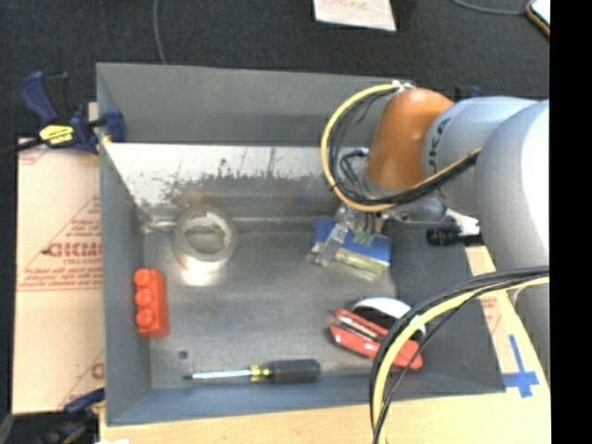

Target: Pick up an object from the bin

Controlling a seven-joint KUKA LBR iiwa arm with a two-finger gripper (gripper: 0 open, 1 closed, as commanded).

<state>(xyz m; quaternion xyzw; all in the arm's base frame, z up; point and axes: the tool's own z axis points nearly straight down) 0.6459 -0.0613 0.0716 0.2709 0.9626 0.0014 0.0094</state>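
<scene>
My gripper [350, 231] is low in the right half of the bin, just under the orange wrist cover. Directly at its tip lie a small blue thing [325, 237] and a pale green-and-clear flat piece [363, 260], side by side on the bin floor. Whether either one is gripped is hidden by the wrist. A red and white hand tool [372, 329] lies a little nearer the front, to the right.
A clear tape roll [203, 240] stands at the back left. An orange block with three bumps [150, 301] lies by the left wall. A screwdriver with a black and yellow handle [259, 372] rests along the front wall. Yellow cables loop around the arm on the right.
</scene>
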